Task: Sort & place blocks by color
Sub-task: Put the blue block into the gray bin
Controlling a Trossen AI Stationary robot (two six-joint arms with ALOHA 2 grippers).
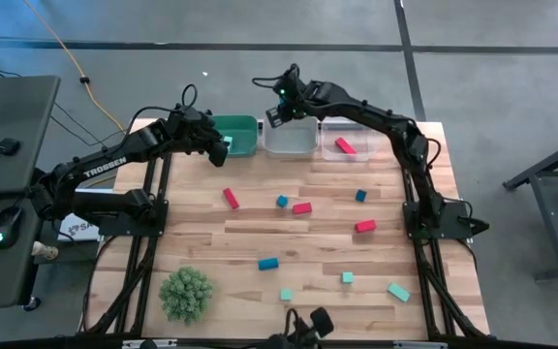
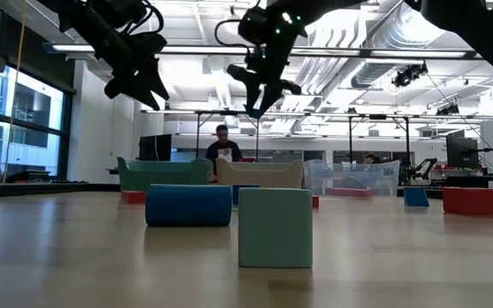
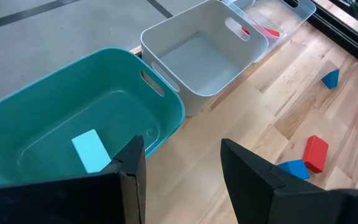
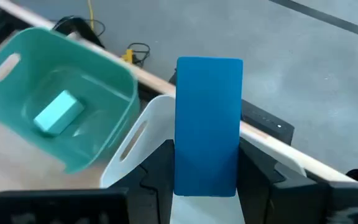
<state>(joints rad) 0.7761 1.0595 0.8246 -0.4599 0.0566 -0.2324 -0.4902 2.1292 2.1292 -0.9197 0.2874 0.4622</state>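
Observation:
My right gripper [image 4: 207, 163] is shut on a blue bar [image 4: 208, 112], high above the white middle bin [image 1: 291, 139], near its far left corner. My left gripper [image 3: 182, 149] is open and touches nothing, above the near left corner of the teal bin [image 3: 73, 118]. A light teal block [image 3: 91, 149] lies flat on that bin's floor. A red block [image 1: 345, 146] lies in the clear bin [image 1: 347, 128]. Red [image 1: 231, 198], blue [image 1: 267, 263] and teal [image 1: 398, 291] blocks lie scattered on the table. My right gripper pinches the blue bar between its two fingers, which sit on the bar's two long sides [image 4: 180, 168] at its end nearer the wrist. The fingers point down and run along the bar. It sticks out past the fingertips [image 2: 253, 111], lifted clear above the white bin.
The three bins stand in a row at the table's far edge. A green spiky plant ball [image 1: 186, 294] sits at the near left corner. Loose blocks dot the middle and near right of the table. In the low view a person [image 2: 222, 145] stands beyond the table.

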